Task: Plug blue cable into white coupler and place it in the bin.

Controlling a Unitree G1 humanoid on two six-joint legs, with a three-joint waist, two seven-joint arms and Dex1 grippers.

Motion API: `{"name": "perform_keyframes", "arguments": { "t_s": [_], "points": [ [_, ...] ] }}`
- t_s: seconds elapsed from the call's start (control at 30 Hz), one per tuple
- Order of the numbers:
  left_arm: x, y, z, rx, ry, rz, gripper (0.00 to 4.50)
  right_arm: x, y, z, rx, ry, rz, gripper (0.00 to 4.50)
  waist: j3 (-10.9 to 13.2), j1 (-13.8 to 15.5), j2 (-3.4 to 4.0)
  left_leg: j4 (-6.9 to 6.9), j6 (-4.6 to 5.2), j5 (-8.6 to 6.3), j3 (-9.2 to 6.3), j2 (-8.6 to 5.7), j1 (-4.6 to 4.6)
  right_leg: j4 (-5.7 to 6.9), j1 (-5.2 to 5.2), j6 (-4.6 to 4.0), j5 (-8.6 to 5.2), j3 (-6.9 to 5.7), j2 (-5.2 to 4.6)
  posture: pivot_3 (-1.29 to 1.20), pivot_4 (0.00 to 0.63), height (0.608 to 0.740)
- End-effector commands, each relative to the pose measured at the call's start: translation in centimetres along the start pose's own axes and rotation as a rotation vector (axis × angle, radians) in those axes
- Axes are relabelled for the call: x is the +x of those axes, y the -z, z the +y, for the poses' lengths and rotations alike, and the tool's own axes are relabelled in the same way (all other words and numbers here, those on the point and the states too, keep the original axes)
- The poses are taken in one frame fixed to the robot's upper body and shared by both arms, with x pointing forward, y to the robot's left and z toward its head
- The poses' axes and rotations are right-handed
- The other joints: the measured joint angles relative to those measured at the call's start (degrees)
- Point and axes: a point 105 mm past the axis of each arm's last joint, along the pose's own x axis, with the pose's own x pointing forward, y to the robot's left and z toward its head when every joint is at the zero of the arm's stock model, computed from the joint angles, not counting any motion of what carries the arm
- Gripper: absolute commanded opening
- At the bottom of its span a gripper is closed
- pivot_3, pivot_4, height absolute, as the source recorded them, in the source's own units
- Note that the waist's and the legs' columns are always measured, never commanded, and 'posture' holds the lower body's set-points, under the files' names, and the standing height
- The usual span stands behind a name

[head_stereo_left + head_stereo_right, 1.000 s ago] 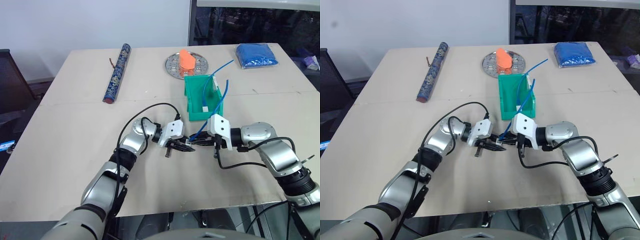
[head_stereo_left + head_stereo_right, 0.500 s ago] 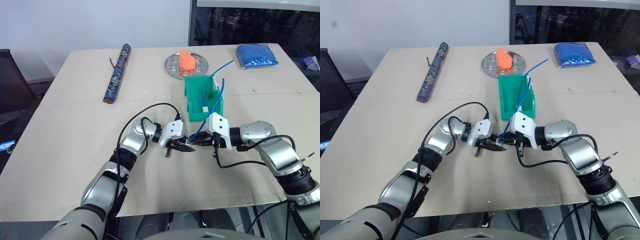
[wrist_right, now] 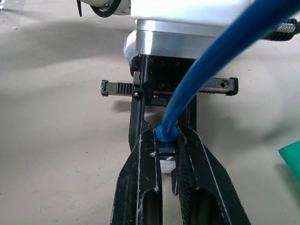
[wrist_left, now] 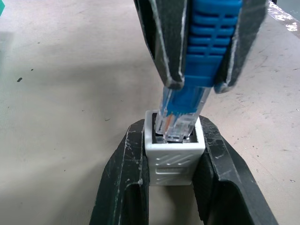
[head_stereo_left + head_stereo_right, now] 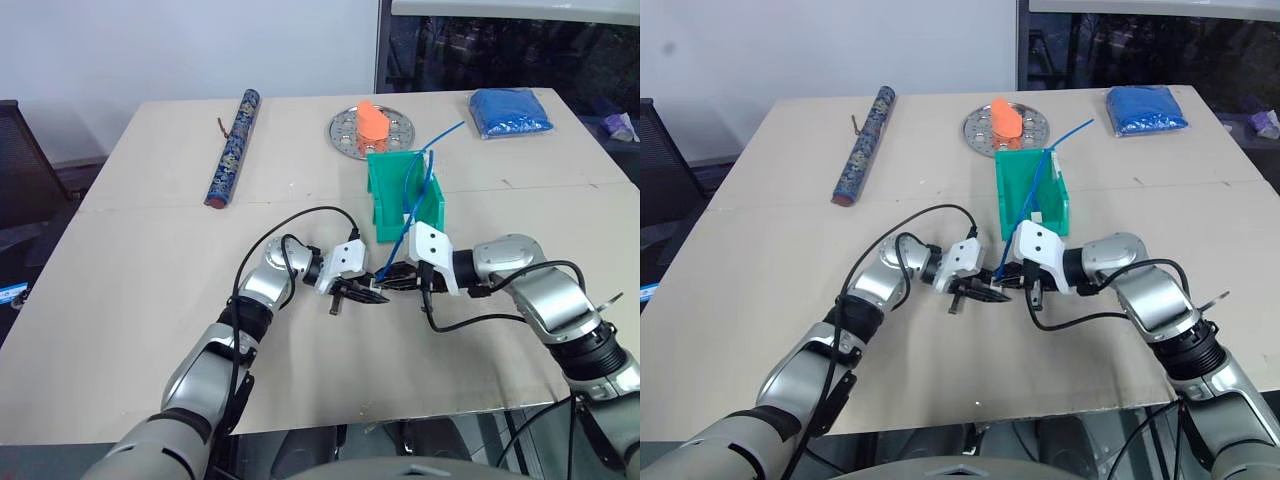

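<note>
Grippers meet above the beige table's near-middle in the left eye view: the left gripper (image 5: 358,292) and right gripper (image 5: 397,279) tip to tip. Since a second ago the thin bright-blue network cable (image 5: 416,190) has straightened, rising past the small green plastic bin (image 5: 383,203) just behind. A grey perforated plate (image 5: 345,130), blue pouch (image 5: 512,110) and dark patterned tube (image 5: 232,146) lie well apart near the far edge.

Left wrist view: black fingers (image 4: 123,187) clamp the tiny white plastic coupler (image 4: 174,155); the clear plug sits partly in its socket, probably not yet latched.

Right wrist view: jaws pinch the plug boot.
</note>
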Motion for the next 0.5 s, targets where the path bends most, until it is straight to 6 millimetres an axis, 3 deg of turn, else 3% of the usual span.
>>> {"name": "perform_keyframes", "arguments": {
  "t_s": [0.03, 0.5],
  "points": [
    [0.65, -0.4, -0.04, 0.013, 0.012, -0.008, 0.6, 1.76, 3.53, 2.1, 0.115, -0.11, 0.123, 0.0, 0.0, -0.1, -0.01, 0.0, 0.0, 0.0, 0.0, 0.0, 0.0, 0.0, 0.0, 0.0, 0.0, 0.0, 0.0, 0.0, 0.15, 0.74],
    [0.76, -0.38, -0.1, 0.017, 0.011, -0.008, 0.6, 1.15, 3.67, 2.25, 0.162, -0.136, 0.123, 0.0, -0.1, 0.3, -0.02, 0.0, 0.0, 0.0, -0.03, -0.02, -0.02, -0.02, 0.01, 0.0, 0.0, -0.03, -0.02, 0.0, 0.15, 0.74]
  ]
}}
